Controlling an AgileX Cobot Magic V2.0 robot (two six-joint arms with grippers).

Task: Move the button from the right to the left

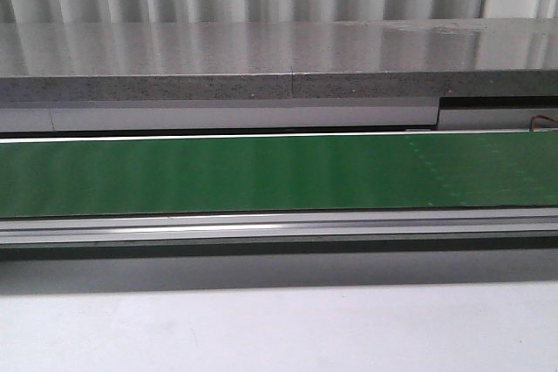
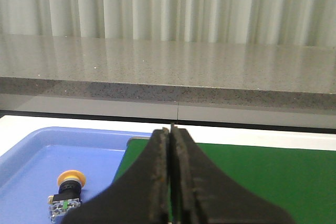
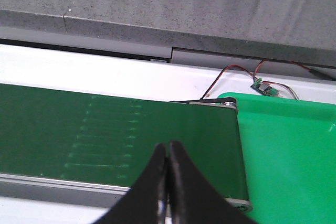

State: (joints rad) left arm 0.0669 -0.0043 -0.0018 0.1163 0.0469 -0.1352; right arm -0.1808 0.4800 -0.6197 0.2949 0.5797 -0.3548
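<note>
— How does the left gripper (image 2: 171, 171) stand?
— Its black jaws are pressed together, nothing between them.
— And the right gripper (image 3: 168, 182)?
— The same: jaws closed on each other, empty. Neither arm shows in the front view.

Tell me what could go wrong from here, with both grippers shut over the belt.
1. The button lies in the blue tray close beside the shut left gripper; a careless descent could knock it.
2. The right gripper hangs shut over the green belt; it must open before any pickup.
3. Thin wires run behind the green tray; a wide swing might snag them.
</note>
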